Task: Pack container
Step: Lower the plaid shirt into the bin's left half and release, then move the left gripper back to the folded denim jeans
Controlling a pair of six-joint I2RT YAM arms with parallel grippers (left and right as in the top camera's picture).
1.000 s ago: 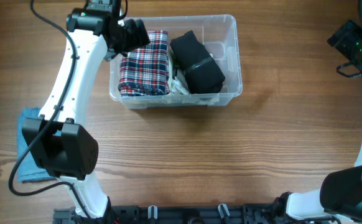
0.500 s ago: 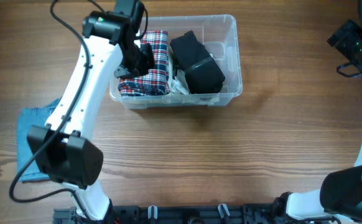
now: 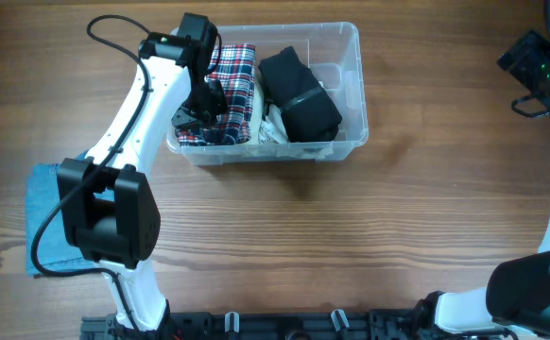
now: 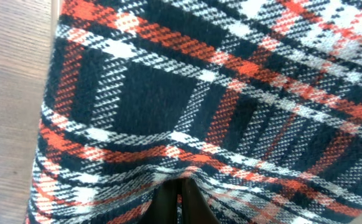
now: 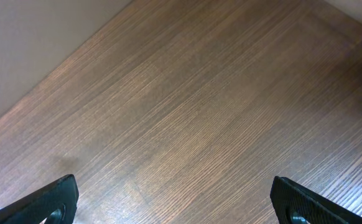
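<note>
Container [image 3: 352, 94] — clear bin, sat upper centre on wooden table [image 3: 351, 227], holding plaid garment [image 3: 239, 71] at left and black garment [image 3: 299, 94] at right. Left gripper [image 3: 202, 106] — jaws together, tips pressed into the plaid. Right gripper [image 5: 175, 202] stood wide apart above the table.

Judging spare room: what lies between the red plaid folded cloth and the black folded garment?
Overhead, crumpled white fabric shows between the red plaid folded cloth and the black folded garment in the clear plastic container.
</note>
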